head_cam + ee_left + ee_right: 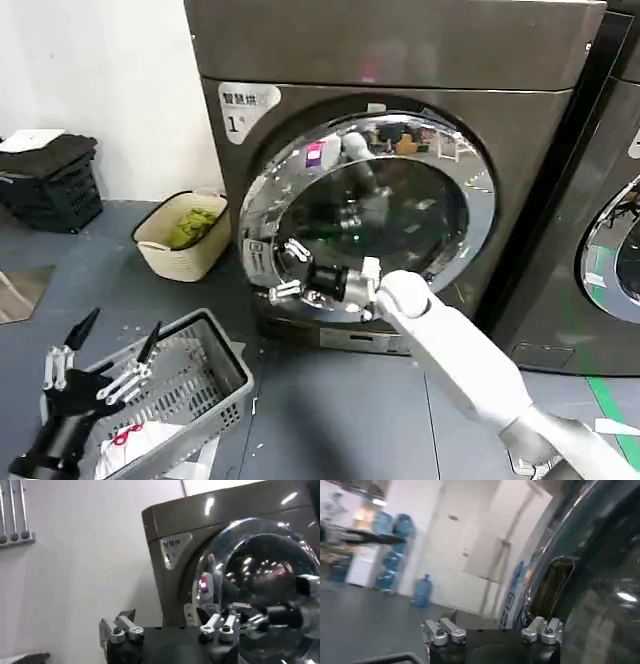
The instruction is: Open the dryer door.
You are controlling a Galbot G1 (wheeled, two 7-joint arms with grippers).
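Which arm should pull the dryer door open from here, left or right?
Right. The right claw is open at the left edge of the round chrome-ringed dryer door on the dark grey machine. The left claw, open, hovers low over the grey plastic basket, away from the door.

The right arm reaches forward and left, its right gripper [283,272] spread open. The left gripper [110,352] hangs low at near left, fingers apart.

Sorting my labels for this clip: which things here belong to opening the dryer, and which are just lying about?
Job in hand:
dryer door
right end effector, at the door's left rim

Lying about:
left end effector, idle over the grey basket
beige basket
other machine
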